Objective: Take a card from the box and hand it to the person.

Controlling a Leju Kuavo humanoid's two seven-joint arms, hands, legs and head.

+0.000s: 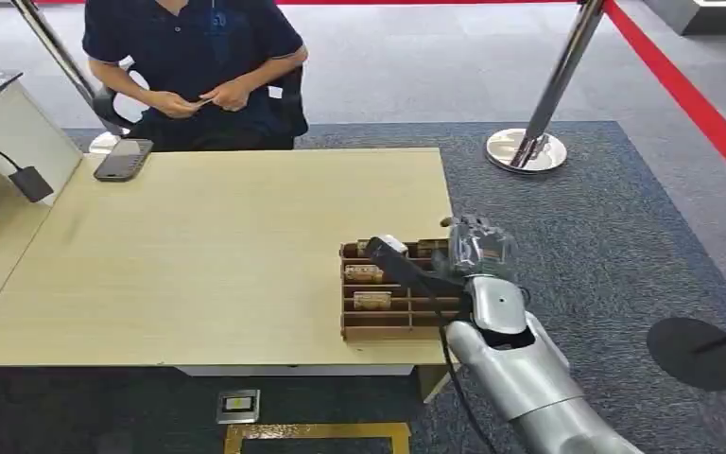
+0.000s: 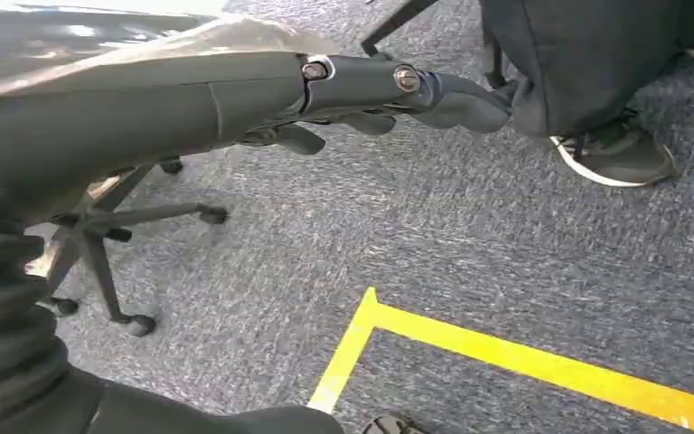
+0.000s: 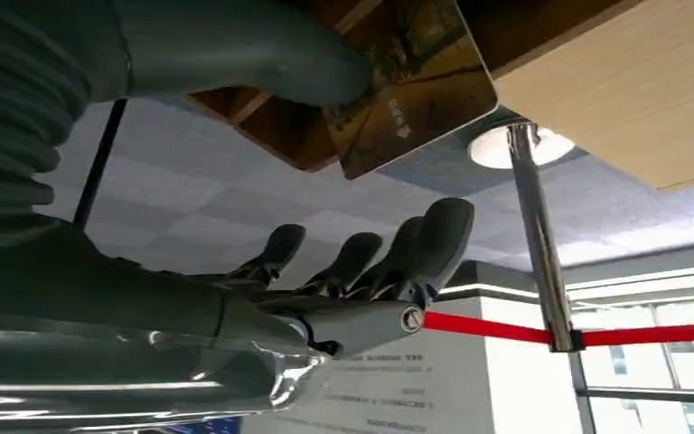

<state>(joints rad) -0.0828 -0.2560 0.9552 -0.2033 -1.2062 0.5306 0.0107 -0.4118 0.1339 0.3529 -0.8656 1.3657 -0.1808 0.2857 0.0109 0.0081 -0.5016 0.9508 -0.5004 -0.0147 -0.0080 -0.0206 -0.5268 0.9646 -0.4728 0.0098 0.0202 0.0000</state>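
A brown cardboard box with several compartments sits at the table's right front corner, with cards standing in it. My right hand hovers at the box's far right end. In the right wrist view a gold-brown card sticks out from the box. The thumb presses on the card's face, while the fingers are spread and apart from it. The person sits at the table's far side, both hands together at the lap. My left hand hangs by the floor, fingers loosely extended, holding nothing.
A phone lies at the table's far left. A chrome stanchion with a red belt stands on the carpet beyond the table's right edge. A dark cable and device lie at the left. Yellow tape marks the floor.
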